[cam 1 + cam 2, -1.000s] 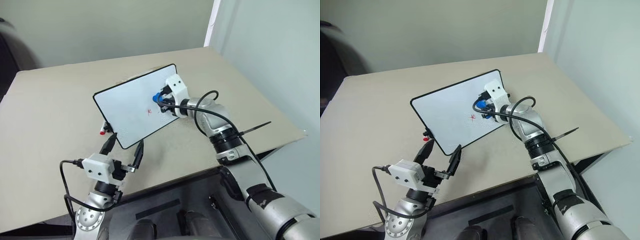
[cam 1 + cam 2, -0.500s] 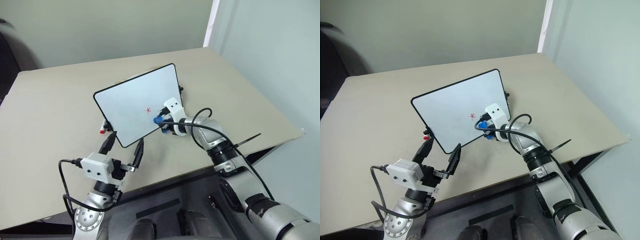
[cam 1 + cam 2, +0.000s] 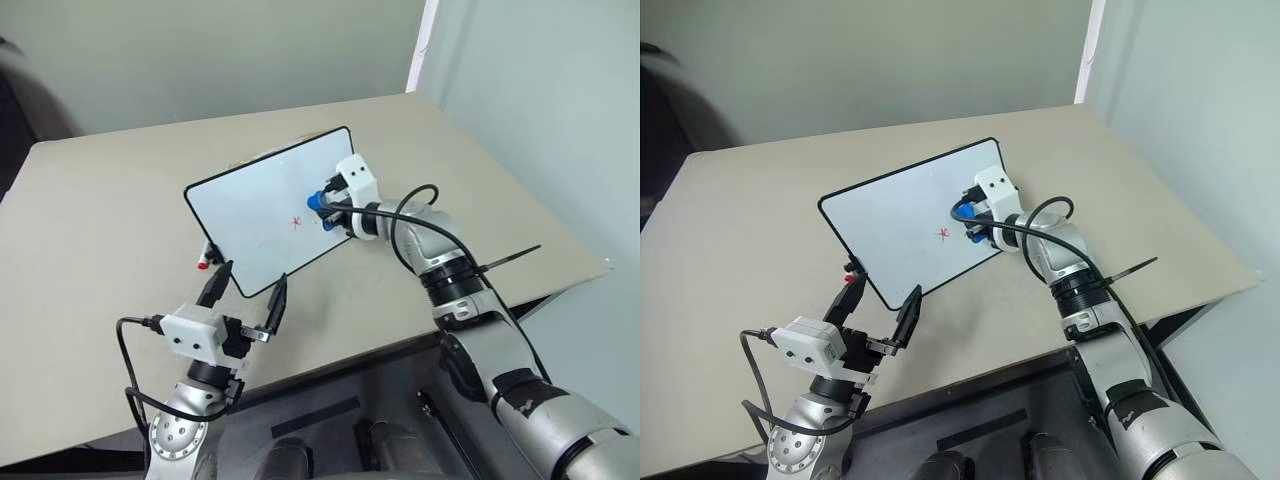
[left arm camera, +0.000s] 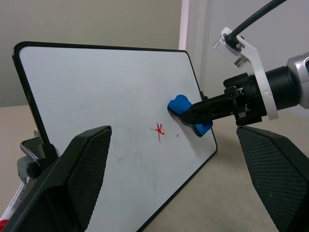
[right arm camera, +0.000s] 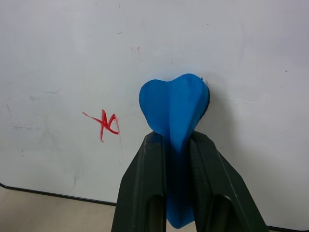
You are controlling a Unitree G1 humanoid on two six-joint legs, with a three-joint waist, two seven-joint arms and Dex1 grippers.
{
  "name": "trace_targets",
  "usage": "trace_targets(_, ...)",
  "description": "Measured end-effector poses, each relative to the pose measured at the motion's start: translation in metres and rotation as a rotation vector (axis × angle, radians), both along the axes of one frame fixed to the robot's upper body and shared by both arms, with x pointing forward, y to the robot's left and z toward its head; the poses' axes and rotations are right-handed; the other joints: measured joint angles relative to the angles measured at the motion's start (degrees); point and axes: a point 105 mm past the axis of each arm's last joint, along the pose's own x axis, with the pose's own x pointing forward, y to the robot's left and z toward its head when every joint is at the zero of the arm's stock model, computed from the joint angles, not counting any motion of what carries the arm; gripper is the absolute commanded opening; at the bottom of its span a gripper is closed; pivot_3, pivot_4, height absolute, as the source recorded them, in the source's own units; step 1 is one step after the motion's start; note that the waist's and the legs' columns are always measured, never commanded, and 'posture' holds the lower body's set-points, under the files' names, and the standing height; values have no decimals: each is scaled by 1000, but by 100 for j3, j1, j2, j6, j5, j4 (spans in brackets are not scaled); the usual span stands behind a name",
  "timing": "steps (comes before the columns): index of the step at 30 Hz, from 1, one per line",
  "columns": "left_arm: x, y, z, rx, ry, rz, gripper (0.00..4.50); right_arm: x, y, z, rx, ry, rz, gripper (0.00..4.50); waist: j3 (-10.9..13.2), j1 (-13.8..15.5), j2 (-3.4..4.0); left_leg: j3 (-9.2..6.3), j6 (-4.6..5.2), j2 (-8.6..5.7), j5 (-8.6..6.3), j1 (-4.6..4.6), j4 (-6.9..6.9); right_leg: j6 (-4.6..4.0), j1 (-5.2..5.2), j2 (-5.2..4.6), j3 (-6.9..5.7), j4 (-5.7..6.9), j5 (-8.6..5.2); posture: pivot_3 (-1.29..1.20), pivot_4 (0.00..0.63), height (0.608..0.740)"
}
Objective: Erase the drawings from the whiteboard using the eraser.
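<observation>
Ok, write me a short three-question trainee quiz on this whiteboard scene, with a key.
1. True or false: the right gripper is shut on the eraser.
2. The red drawing on the whiteboard is: A) fully wiped, B) unwiped, beside the eraser, C) covered by the eraser.
3. Fill in: the left gripper is ____ and holds nothing.

Key: 1 true; 2 B; 3 open.

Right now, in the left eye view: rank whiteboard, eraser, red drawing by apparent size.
1. whiteboard, by far the largest.
2. eraser, a small blue block in the right claw.
3. drawing, a tiny red scribble, slightly smaller than the eraser.
</observation>
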Motion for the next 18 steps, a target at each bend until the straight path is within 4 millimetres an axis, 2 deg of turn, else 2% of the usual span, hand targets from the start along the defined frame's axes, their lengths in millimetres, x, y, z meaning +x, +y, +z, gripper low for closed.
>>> trace_targets(6,0,1,1,1,-2,1,4500,-9,-2,-41,-54,96,-2,341,-3,-6,-2,1,-2,0,-2,-1,2,14,-4,0,0,0,-9,0,150,739)
trace_targets(8,0,1,1,1,-3,1,4500,-11,-4,-48,-63,115,-4,341,3,-7,-1,1,-9,0,-6,-2,2,13,-8,0,0,0,-8,0,150,739)
trace_targets(15,1,0,2,5,-8,-5,4500,-9,-7,-47,-69,114,-15,341,8,3,0,0,-10,0,-5,-12,6,10,-24,0,0,0,-6,0,150,739)
trace_targets(18,1,0,3,5,-13,-8,4500,-7,-6,-34,-62,90,-12,341,9,1,1,1,-4,0,-1,-12,7,9,-25,1,0,0,-5,0,150,739)
